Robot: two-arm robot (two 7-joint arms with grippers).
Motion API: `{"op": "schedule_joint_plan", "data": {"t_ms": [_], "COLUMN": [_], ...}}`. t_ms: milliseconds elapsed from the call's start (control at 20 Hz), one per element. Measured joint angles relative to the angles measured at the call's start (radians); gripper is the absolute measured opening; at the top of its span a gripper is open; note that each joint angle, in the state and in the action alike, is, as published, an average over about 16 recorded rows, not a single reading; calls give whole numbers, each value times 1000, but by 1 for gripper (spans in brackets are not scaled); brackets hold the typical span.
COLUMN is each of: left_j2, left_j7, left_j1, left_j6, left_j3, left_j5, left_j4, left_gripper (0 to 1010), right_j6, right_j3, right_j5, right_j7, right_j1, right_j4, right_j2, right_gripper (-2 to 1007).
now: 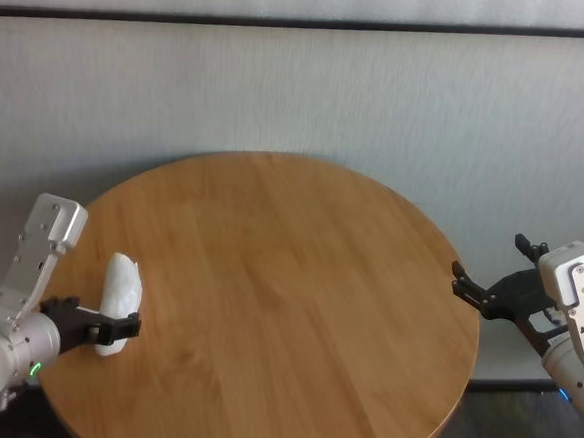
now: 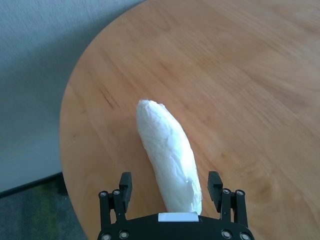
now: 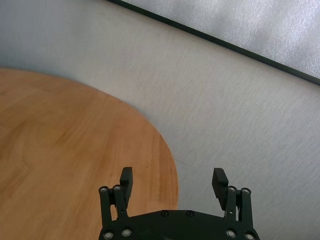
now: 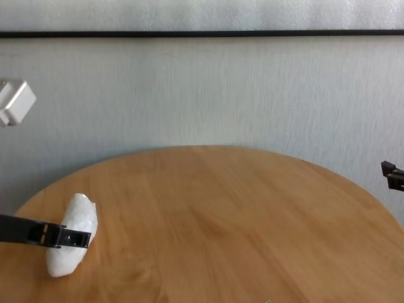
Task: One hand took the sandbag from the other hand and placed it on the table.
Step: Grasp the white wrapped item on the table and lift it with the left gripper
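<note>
A: Where is the sandbag [image 1: 121,302]?

B: On the table [image 1: 286,299], at its left edge, lying lengthwise from near to far; in the chest view it rests on the wood with its near end low and its far end a little raised.

A: And the left gripper [image 2: 171,192]?

B: Over the left rim of the table, reaching in from the left; its fingers [image 2: 124,186] stand wide apart, one on each side of the bag's near end; the left wrist view shows a gap of bare wood between the left finger and the bag, and the right finger close beside it; whether that one touches I cannot tell; it is not clamped on the bag.

A: The green light?

B: A small green glow [image 1: 35,368] shows on the left wrist, at the near left corner of the head view.

A: And the right gripper [image 1: 489,276]?

B: Off the table's right edge, well apart from the bag; its fingers are spread wide with nothing between them; the right wrist view shows only the table's rim and the grey wall [image 3: 225,110] beyond it.

A: Anything else on the table?

B: Only the bag shows on the wood.
</note>
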Motion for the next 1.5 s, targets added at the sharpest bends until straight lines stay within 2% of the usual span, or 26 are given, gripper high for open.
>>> {"op": "schedule_joint_plan", "data": {"t_ms": [450,1500], "left_j2": [-10,-33], "left_j7": [-20,-54], "left_j1": [-5,-33], "left_j6": [3,-2], "left_j3": [-3,8], "left_j5": [16,79], "left_j4": [16,77], "left_gripper": [1001,1001], "right_j6": [0,0], "right_j3": [0,0], "right_j5": [0,0], "right_j7": [0,0], "right_j1": [0,0], "right_j4": [0,0], "right_j2": [0,0], "right_gripper": [1001,1001]}}
